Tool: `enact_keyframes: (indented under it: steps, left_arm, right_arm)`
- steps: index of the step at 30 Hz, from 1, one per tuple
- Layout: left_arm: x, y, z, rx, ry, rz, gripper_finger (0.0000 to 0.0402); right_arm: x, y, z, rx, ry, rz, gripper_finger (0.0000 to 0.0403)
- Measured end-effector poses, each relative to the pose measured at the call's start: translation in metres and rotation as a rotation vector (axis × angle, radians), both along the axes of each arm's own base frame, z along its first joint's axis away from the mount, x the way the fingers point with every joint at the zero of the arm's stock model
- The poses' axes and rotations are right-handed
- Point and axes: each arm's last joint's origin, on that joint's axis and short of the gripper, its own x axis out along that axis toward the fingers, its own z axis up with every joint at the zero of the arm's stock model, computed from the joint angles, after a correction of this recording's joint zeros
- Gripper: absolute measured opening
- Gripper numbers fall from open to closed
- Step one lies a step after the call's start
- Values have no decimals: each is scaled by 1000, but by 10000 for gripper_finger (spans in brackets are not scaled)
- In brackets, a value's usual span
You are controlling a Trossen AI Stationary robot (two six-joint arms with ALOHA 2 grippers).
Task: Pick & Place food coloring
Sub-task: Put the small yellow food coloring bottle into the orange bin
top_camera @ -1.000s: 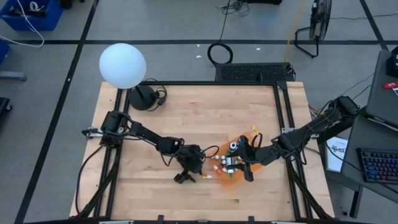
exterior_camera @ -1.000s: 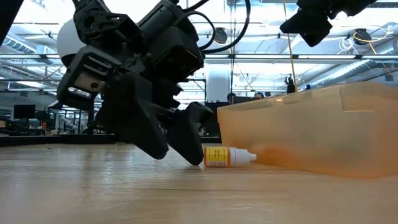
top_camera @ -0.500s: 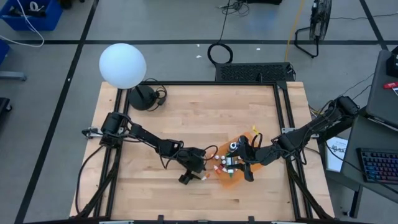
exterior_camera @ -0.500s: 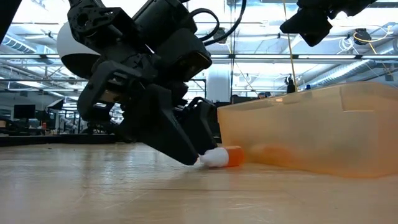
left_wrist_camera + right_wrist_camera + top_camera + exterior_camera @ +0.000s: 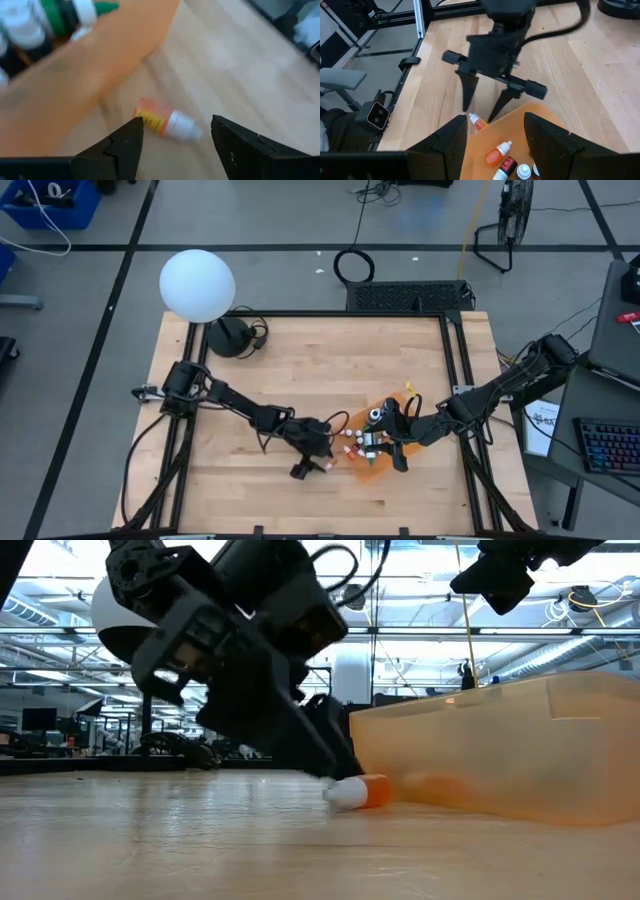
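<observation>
A small orange food coloring bottle [image 5: 167,122] with a yellow label and a white cap lies on its side on the wooden table, just outside the orange tray [image 5: 396,406]. My left gripper [image 5: 177,121] is open and slants down over the bottle, one finger on each side [image 5: 480,112]. More food coloring bottles [image 5: 499,152] lie in the tray, with white, green and dark parts. My right gripper [image 5: 496,120] hangs open above the tray, well clear of it [image 5: 500,575]. My left gripper stands astride the lying bottle [image 5: 358,792], slanting down from the table's left. One fingertip [image 5: 136,126] is right beside the bottle's labelled body [image 5: 150,119]. I cannot tell whether it touches. The bottle rests on the table.
The translucent orange tray wall [image 5: 500,755] stands right behind the bottle. A white globe lamp [image 5: 197,285] on a dark base [image 5: 232,337] stands at the far left corner. Black rails [image 5: 458,380] frame the table. Bare wood lies to the left and far side.
My left gripper has rolled and tipped over the bottle and moved slightly toward the tray, staying open. The bottle has swung about on the table: its white cap pointed at the tray before and now points away from it.
</observation>
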Motion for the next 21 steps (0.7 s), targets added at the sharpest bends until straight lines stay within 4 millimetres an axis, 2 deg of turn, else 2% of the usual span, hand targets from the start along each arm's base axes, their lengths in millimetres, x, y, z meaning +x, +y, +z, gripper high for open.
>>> enact_keyframes:
  steps: [7, 15, 21]
  left_arm:
    - [1, -6, 3, -11, -41, -19, 234]
    - [-4, -8, -1, -87, 68, -49, 234]
    - [-5, -11, -1, -95, 95, 28, 234]
  right_arm:
    - [0, 0, 0, 0, 0, 0, 184]
    - [0, 0, 0, 4, 0, -1, 185]
    - [0, 0, 0, 1, 0, 0, 184]
